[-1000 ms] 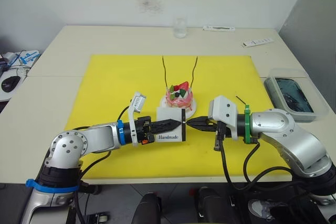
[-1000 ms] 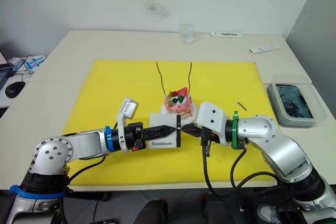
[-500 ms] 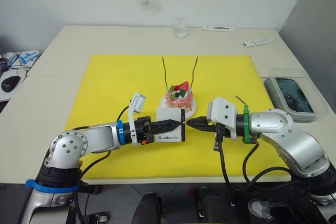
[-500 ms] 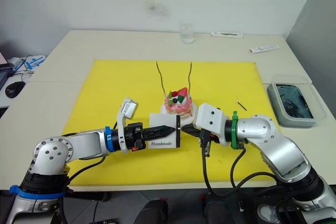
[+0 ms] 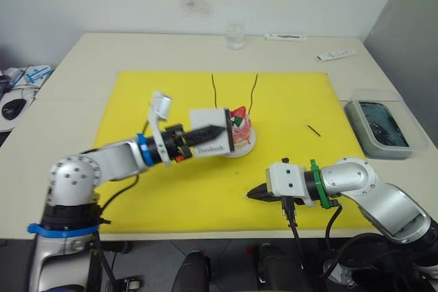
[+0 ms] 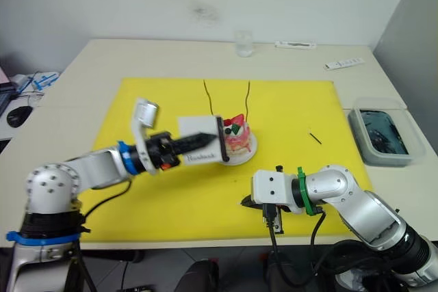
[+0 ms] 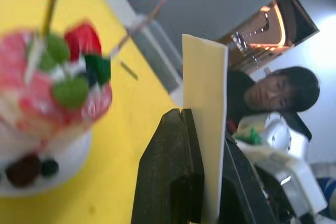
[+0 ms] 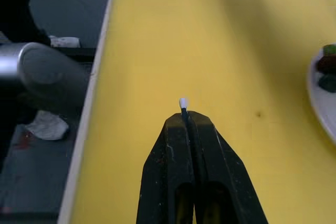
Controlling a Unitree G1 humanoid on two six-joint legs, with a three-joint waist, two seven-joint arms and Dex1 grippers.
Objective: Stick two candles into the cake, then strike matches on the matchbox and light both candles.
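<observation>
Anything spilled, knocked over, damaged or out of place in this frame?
Nothing is spilled or toppled. Both candles stand in the cake. One loose match lies alone on the yellow mat, right of the cake, apart from both hands.

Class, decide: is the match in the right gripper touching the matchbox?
Apart. The left eye view shows the right gripper low on the mat, well away from the matchbox beside the cake.

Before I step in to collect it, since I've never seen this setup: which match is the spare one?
Start at the yellow mat and find the cake near its middle. Toward the mat's right edge, short of the grey tray, lies the spare match, a short straight dark stick, unlike the tall wavy candles in the cake.
</observation>
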